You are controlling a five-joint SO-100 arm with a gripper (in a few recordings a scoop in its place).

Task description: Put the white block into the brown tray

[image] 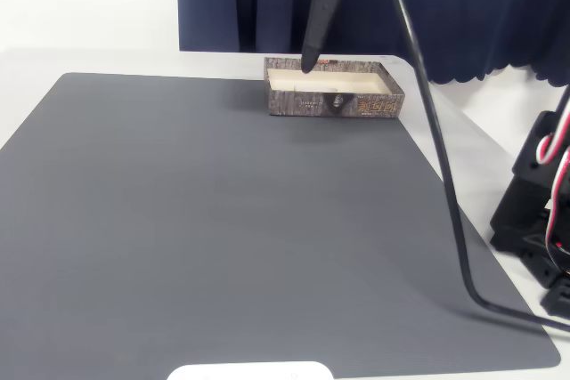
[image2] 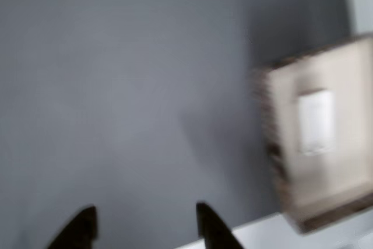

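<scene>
At the near edge of the fixed view a flat white plate [image: 251,370] is cut off by the frame, lying at the front edge of a grey mat [image: 223,220] that covers most of the table. Along the right side a black cable [image: 443,175] is draped over the mat. At the far end of the mat the tray [image: 333,89] is set with its long side running across the picture, and above its left part the gripper [image: 309,67] is hung, point down. In the blurred wrist view the two dark fingertips [image2: 211,225] are seen well apart with nothing but mat between them, so the claw [image2: 145,225] is taken to be about half open and empty. In that same view the block [image2: 315,121] is seen lying flat on the pale floor of the tray [image2: 274,161], clear of the walls; the task is judged to be done as far as placement goes. The block's long axis is seen to run up and down the wrist picture, seemingly along one pair of tray walls; which pair cannot be told through the blur. The block is judged light, stiff and not fragile, with a matte skin that should not slip much. Were it to be lifted again, it would best be pinched across its short width, at mid-length.
</scene>
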